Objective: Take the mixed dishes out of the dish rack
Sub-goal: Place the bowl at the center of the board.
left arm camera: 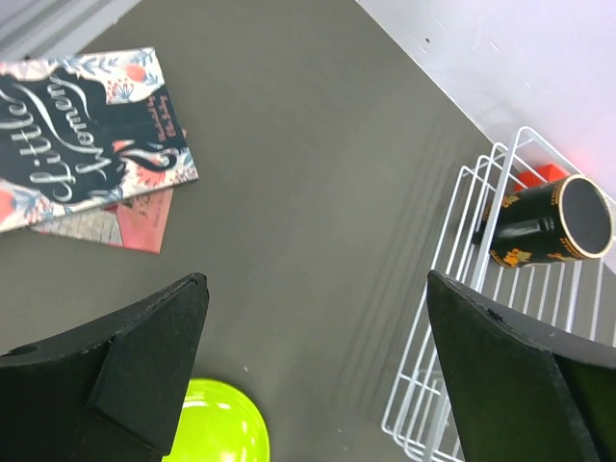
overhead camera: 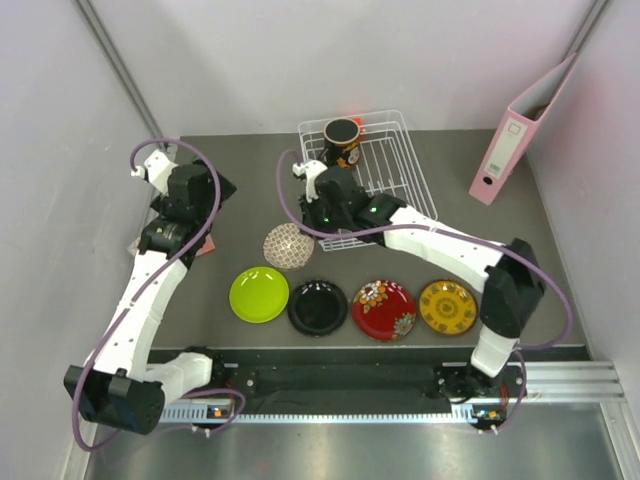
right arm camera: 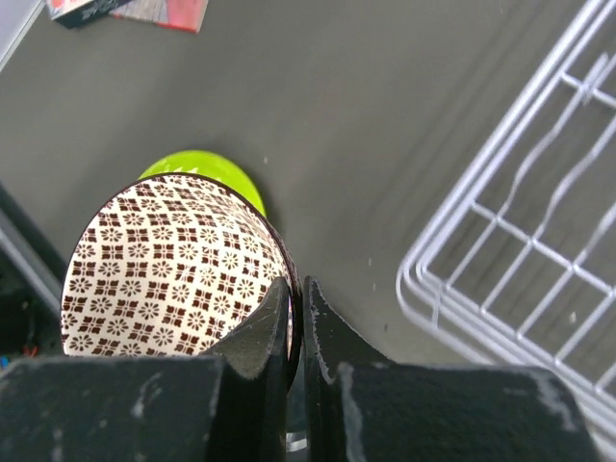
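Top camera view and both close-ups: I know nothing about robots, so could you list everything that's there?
table: one, dark grey, under everything
dish rack: one, white wire, far middle
mug: one, black with gold marks, rack's far left corner
plates: four, lime green plate, black plate, red floral plate, yellow patterned plate, in a row at the near edge
bowl: one, beige lattice, left of the rack
books: apparently two, floral cover on top, table's left
binder: one, pink, leaning at far right
left end effector: one, black, open and empty
right end effector: one, black, shut on the bowl's rim
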You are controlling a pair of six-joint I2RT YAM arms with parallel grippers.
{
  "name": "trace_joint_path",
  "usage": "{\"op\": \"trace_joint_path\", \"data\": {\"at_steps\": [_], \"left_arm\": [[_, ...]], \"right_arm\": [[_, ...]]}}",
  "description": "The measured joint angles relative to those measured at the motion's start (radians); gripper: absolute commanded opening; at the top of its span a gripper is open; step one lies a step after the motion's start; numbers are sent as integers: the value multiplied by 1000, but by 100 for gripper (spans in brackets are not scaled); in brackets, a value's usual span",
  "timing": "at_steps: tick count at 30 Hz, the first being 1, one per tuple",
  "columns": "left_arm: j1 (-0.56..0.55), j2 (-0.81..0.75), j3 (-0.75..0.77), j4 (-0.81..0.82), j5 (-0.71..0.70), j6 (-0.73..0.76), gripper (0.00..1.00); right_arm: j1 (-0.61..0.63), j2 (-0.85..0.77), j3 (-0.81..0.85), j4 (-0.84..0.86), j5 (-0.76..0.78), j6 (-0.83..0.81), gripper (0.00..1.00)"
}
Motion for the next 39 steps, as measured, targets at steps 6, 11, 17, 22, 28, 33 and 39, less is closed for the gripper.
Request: {"op": "trace_joint_path", "data": {"at_steps": [6, 11, 17, 22, 28, 33, 39], "left_arm": [[0, -56, -16, -13, 14, -46, 99], [0, -100, -68, -12, 20, -57, 99], [0, -104, -84, -12, 23, -53, 99], [0, -105, -84, -11, 32, -53, 99], [0, -109, -91, -10, 42, -53, 99], [0, -109, -102, -5, 51, -53, 99], [0, -109, -107, 5, 64, -53, 99]], "right_arm": [[0, 178, 122, 50, 2, -27, 0], [-6, 312, 223, 60, -2, -45, 0], [-19, 474, 381, 50, -23, -53, 0], [-28, 587, 488, 35, -52, -48, 0], [-34, 650, 515, 24, -72, -42, 0], [-37, 652, 514, 17, -79, -40, 16], [-38, 644, 472, 53, -89, -25, 56]]}}
